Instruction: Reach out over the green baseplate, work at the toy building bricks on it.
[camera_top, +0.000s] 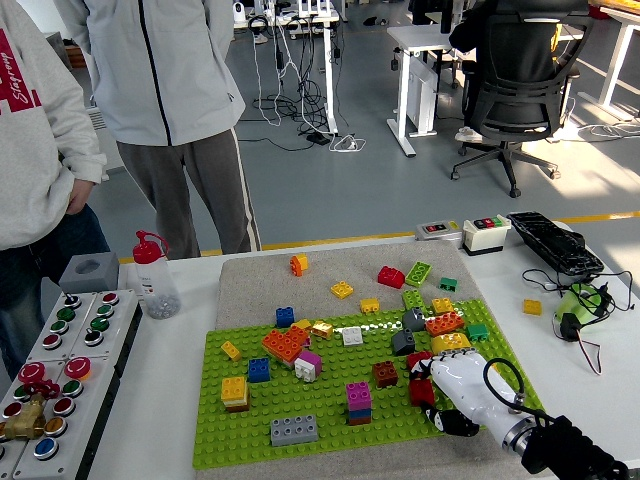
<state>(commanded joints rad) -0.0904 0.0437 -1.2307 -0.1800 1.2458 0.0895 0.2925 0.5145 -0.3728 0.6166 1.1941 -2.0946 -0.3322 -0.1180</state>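
The green baseplate (330, 412) lies on a grey mat mid-table, studded with several bricks: an orange cluster (284, 345), a blue brick (259, 369), a purple stack (358, 400), a grey brick (294, 430) and a brown brick (385, 373). My right hand (432, 398), white with dark fingertips, reaches in from the lower right corner over the plate's right part. Its fingers curl down around a red brick (419, 390) that sits on the plate, partly hidden by the hand. My left arm does not show.
Loose bricks (391, 276) lie on the mat behind the plate. A button box (60, 350) and a red-capped bottle (155, 275) stand at the left. A switch box (485, 233), a black device (555, 245) and a green wired pack (580, 303) are at the right. Two people stand at the far left.
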